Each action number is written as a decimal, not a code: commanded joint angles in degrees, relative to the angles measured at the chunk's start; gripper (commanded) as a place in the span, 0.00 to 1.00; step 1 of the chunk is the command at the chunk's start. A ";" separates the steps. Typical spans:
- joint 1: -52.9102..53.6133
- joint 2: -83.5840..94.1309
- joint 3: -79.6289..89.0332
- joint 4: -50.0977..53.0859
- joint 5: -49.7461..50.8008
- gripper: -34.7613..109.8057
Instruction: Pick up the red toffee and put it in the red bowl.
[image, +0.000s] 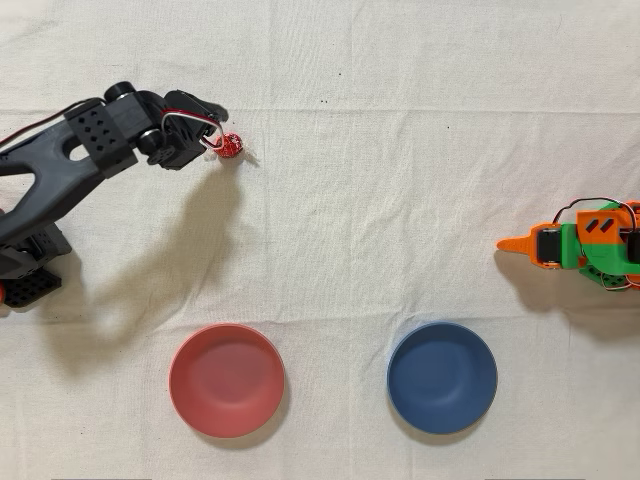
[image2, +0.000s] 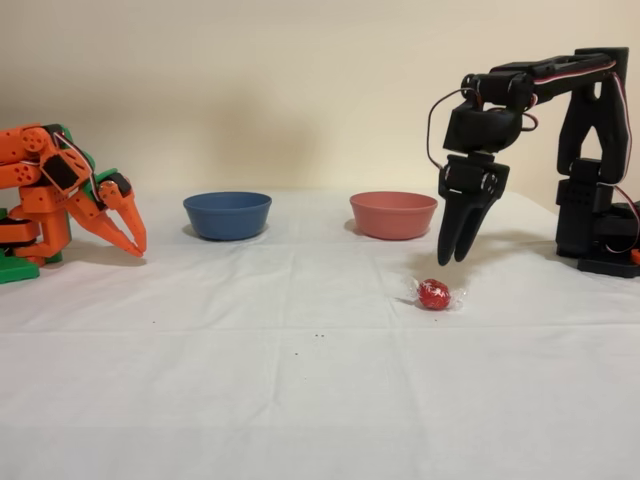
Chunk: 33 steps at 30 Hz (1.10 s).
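The black arm's pincer (image2: 458, 252) hung pointing down above the tabletop (image2: 300, 400), its two fingers partly open with a gap at the tips, gripping nothing. In the fixed view the red toffee (image2: 434, 294) lay on the cloth just below and toward seven o'clock of the fingertips, clear of them, with its clear twisted ends sticking out to either side. From overhead the pincer (image: 207, 135) sat right beside the red toffee (image: 230, 146), which showed at about four o'clock of the tip; whether they overlapped there could not be told. The red bowl (image: 227, 380) rested well apart from the candy, at six o'clock of it in the overhead view, and stood empty. The blue bowl (image: 442, 377) sat beside the red bowl at its three o'clock, likewise empty. The orange arm (image: 585, 245) stood idle near the right edge of that view.
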 joint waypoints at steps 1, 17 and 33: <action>0.00 3.52 0.44 -0.09 -1.76 0.46; 2.72 4.13 8.79 -9.93 -4.13 0.47; 4.31 -1.41 6.94 -13.71 -2.81 0.47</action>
